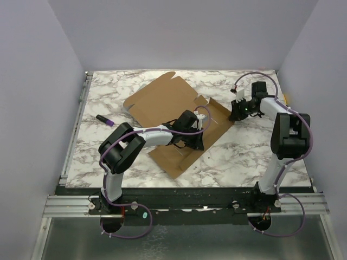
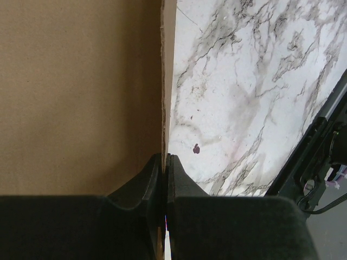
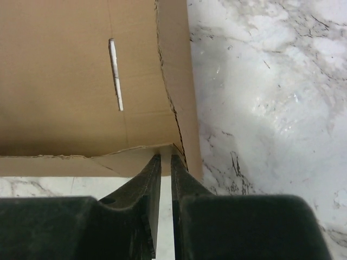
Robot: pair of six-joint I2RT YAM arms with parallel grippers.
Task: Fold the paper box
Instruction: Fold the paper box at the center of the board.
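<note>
From above, the box point(image 1: 162, 100) lies as a mostly flat brown sheet mid-table point(image 1: 244, 154), spread between the two arms. The left gripper point(image 1: 191, 138) sits over the sheet's near half. The right gripper point(image 1: 234, 114) meets the sheet's right-hand corner. A marker point(image 1: 105, 120) lies on the marble well to the left of the left gripper, clear of the cardboard.

In the left wrist view, the fingers point(image 2: 181, 181) are pressed together on a thin cardboard edge that runs straight ahead from the tips. The broad brown face fills everything to one side of them and bare marble the other. A small purple spot point(image 2: 196, 148) marks the marble just beside the tips. So the left gripper is clamped on the box.

In the right wrist view, the fingers point(image 3: 149, 176) stand nearly together with a thin gap between them. A cardboard corner, slightly torn along its fold, sits right at the tips. Whether the corner is pinched I cannot tell. Ahead of the tips the panel carries a narrow slit point(image 3: 115, 73), and marble lies to the other side.
</note>
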